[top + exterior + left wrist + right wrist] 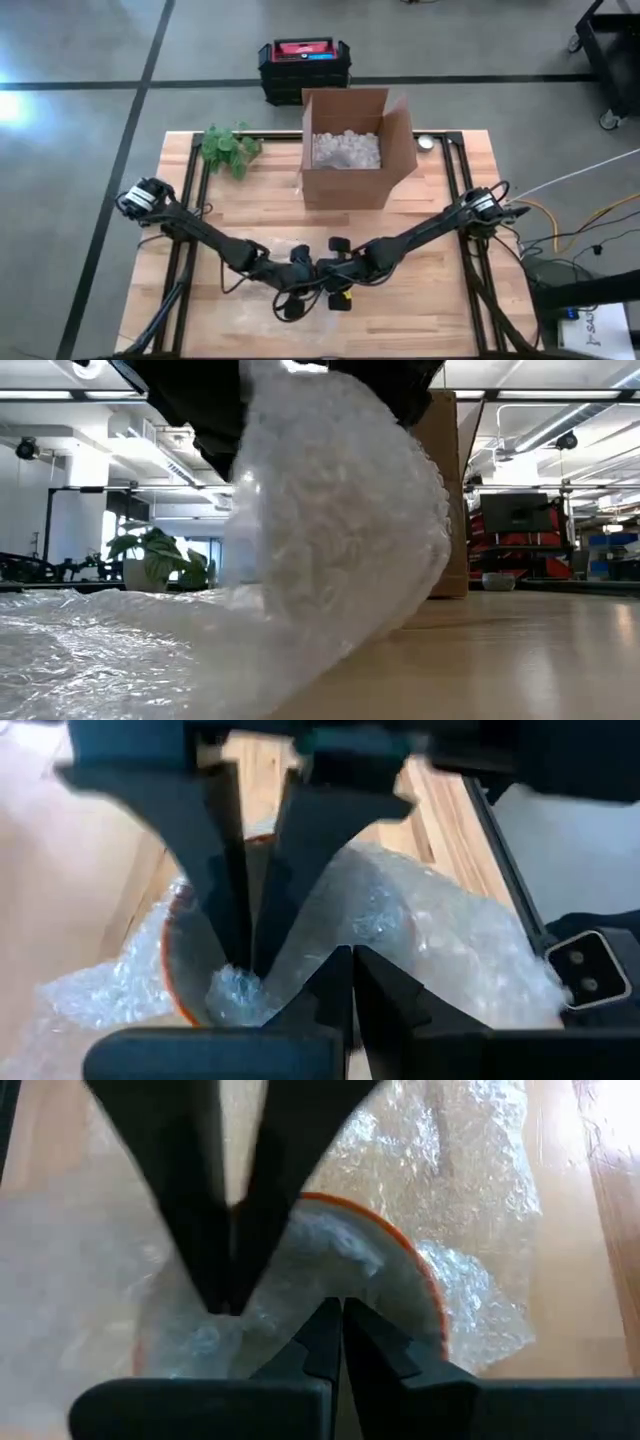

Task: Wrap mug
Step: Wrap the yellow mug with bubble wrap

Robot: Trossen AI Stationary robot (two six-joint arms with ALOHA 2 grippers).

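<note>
Near the table's front edge, the left gripper [240, 960] and right gripper [225, 1305] both pinch bubble wrap [330, 520] pulled around the orange-rimmed mug [400, 1255]. If 1 pinch slips, the wrap could spring open.

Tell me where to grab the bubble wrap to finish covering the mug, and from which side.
Likely the loose flap of bubble wrap lying flat beyond the mug's orange rim, pinched at its free edge from above. The left gripper and right gripper already pinch wrap at the mug.
</note>
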